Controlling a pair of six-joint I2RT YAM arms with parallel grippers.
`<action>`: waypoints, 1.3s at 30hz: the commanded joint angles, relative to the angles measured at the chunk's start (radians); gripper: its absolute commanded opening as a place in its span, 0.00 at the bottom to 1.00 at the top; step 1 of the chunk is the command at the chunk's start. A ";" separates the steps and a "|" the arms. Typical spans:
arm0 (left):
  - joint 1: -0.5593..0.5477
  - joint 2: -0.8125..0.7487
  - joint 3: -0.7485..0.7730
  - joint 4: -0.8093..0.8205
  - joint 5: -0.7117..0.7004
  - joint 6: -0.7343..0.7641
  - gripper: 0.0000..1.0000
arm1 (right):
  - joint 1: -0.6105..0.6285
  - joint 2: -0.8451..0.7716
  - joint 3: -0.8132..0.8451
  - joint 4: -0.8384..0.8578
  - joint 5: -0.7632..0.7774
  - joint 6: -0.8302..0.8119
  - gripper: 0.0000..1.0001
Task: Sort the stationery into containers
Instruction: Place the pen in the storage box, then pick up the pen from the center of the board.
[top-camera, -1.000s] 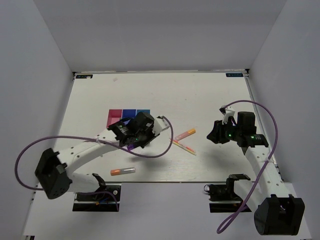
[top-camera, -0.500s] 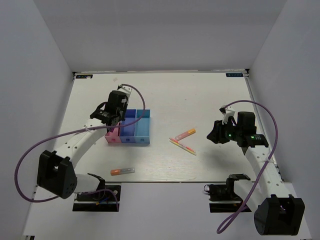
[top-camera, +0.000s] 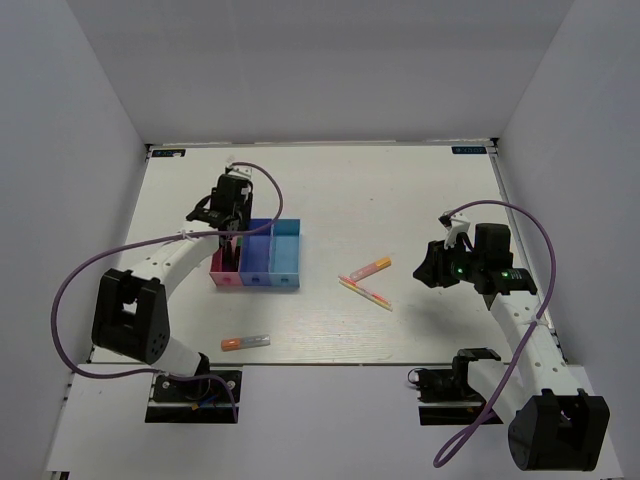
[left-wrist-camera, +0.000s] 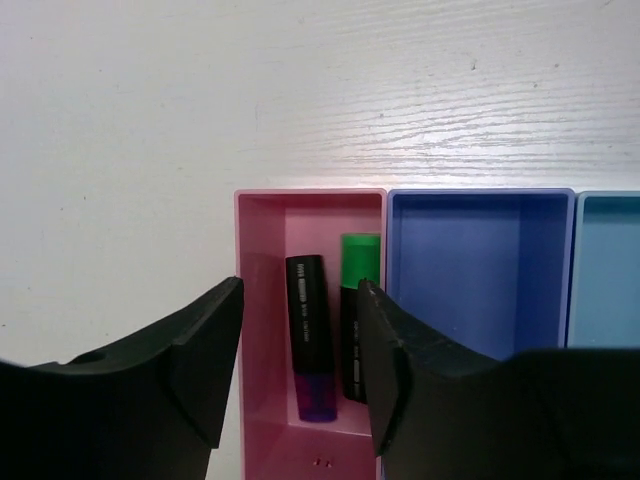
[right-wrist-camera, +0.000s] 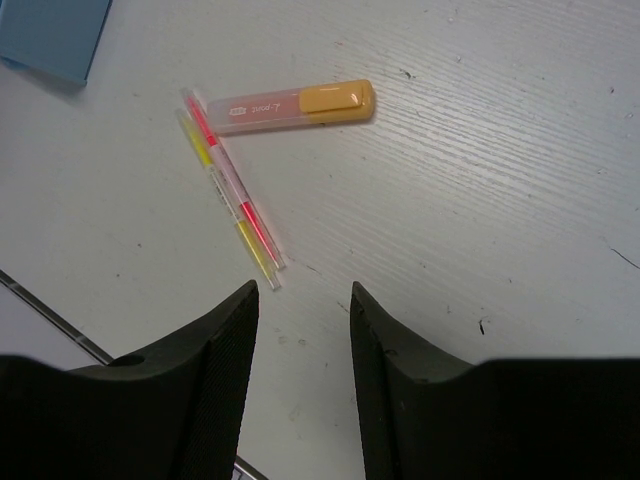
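Observation:
The containers are three joined bins: pink-red (top-camera: 222, 270), dark blue (top-camera: 258, 255) and light blue (top-camera: 286, 250). My left gripper (top-camera: 228, 206) hovers over the pink-red bin (left-wrist-camera: 258, 300), open (left-wrist-camera: 300, 288) and holding nothing. Below it in that bin lie a black marker with a purple end (left-wrist-camera: 311, 335) and a black marker with a green cap (left-wrist-camera: 357, 300). My right gripper (top-camera: 432, 268) hangs open (right-wrist-camera: 303, 290) and empty above the table, near an orange highlighter (right-wrist-camera: 290, 106) and a pair of thin yellow and pink pens (right-wrist-camera: 232, 190).
Another orange highlighter (top-camera: 245, 342) lies near the table's front edge on the left. The dark blue bin (left-wrist-camera: 480, 270) and the light blue bin (left-wrist-camera: 610, 270) show nothing inside. White walls enclose the table on three sides.
My left arm swung from in front of the bins to over the pink-red bin, and its jaws opened. The purple-ended marker now lies in that bin. The right arm stayed put.

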 joint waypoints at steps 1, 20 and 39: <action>0.005 -0.059 0.023 0.022 0.019 -0.021 0.60 | 0.001 -0.008 0.042 0.001 -0.003 -0.001 0.46; -0.433 -0.132 -0.065 -0.748 0.542 0.348 0.62 | -0.002 -0.003 0.040 -0.001 -0.014 0.000 0.46; -0.632 -0.006 -0.257 -0.608 0.325 0.262 0.69 | 0.001 0.003 0.040 -0.001 -0.012 -0.001 0.46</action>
